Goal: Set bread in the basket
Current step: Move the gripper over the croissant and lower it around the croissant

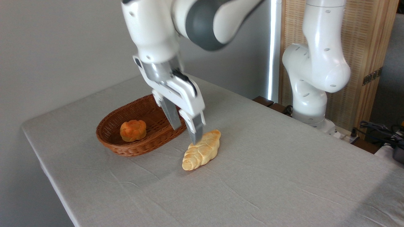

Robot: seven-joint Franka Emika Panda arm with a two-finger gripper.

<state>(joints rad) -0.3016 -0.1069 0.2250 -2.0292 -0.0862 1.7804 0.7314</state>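
Bread (202,150) is what we are after. The basket (126,148) sits at ten o'clock from the loaf, holding only an orange bun (133,130). Our end effector (187,127) hangs open, one finger at the loaf's top. Gripping, lifting and placing remain.

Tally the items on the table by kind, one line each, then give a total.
Pale golden braided bread loaf, lying on the cloth outside the basket: 1
Small round orange flower-shaped bun, lying in the basket: 1
Oval reddish-brown woven wicker basket: 1
Total: 3
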